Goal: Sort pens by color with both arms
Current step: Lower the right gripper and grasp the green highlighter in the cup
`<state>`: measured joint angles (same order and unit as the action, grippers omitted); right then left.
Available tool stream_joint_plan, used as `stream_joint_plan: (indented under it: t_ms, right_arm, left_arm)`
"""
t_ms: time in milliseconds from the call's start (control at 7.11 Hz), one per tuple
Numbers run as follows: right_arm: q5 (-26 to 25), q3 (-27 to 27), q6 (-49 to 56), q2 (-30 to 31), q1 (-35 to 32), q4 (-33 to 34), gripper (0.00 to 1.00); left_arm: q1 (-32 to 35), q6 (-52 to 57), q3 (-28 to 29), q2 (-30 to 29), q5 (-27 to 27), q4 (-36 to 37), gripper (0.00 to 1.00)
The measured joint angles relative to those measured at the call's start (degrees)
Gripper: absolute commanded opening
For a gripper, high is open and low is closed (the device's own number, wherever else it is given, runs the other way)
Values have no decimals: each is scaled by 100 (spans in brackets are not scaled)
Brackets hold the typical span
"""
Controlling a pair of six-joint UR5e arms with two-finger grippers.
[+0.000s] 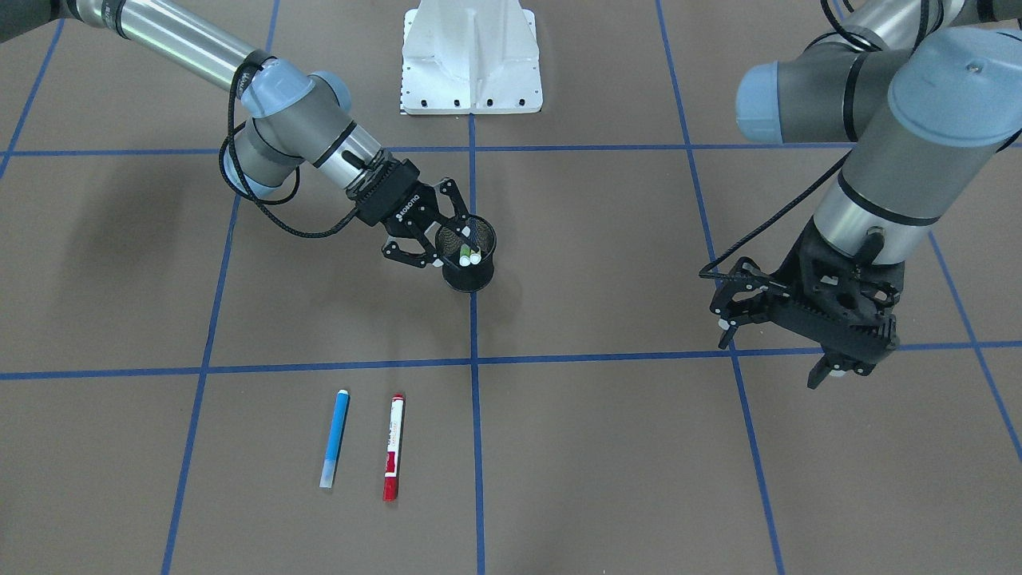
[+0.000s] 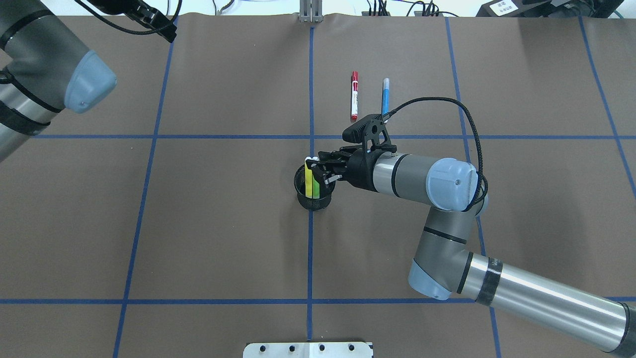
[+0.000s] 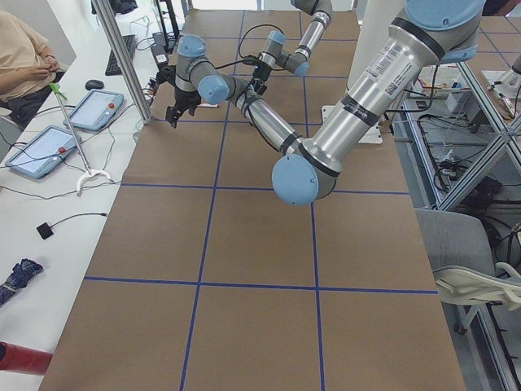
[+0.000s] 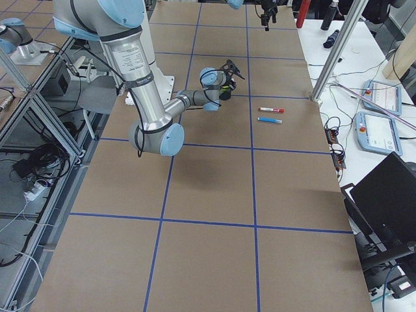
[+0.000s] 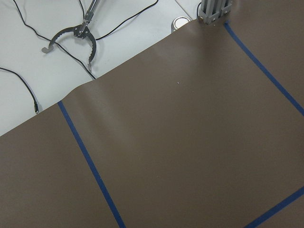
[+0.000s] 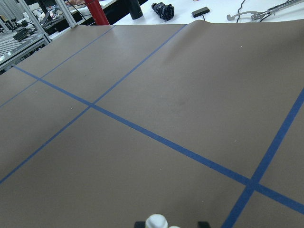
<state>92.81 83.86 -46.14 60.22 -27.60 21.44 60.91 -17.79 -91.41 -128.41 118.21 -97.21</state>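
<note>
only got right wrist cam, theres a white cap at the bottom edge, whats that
Observer: A pen end. The yellow pen and green pen stand in the black mesh cup, at the tips of the right gripper.
Operator: which pens are out
Observer: The blue pen and the red-capped white pen lie side by side on the table, not touching.
Operator: and the left gripper
Observer: The left gripper is open, holds nothing, and is far from the cup.

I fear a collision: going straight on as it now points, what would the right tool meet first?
Probably the slim yellow pen and slim green pen standing in the black mesh cup, just ahead of the right tool.
</note>
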Motion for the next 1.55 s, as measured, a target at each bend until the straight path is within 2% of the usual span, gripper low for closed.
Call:
stream_joint_plan:
  t_ms: [562, 703, 1125, 1547]
  right_arm:
    - [2, 1, 1, 29, 0, -2, 35]
    - [6, 4, 0, 32, 0, -6, 29]
    - [9, 23, 4, 34, -8, -16, 3]
    - [3, 125, -2, 31, -18, -19, 0]
  left_arm:
    - [-9, -37, -12, 0, 0, 0, 100]
    - [-9, -40, -15, 0, 0, 0, 100]
    - [-16, -41, -14, 0, 0, 0, 100]
    - [-27, -52, -17, -1, 0, -2, 100]
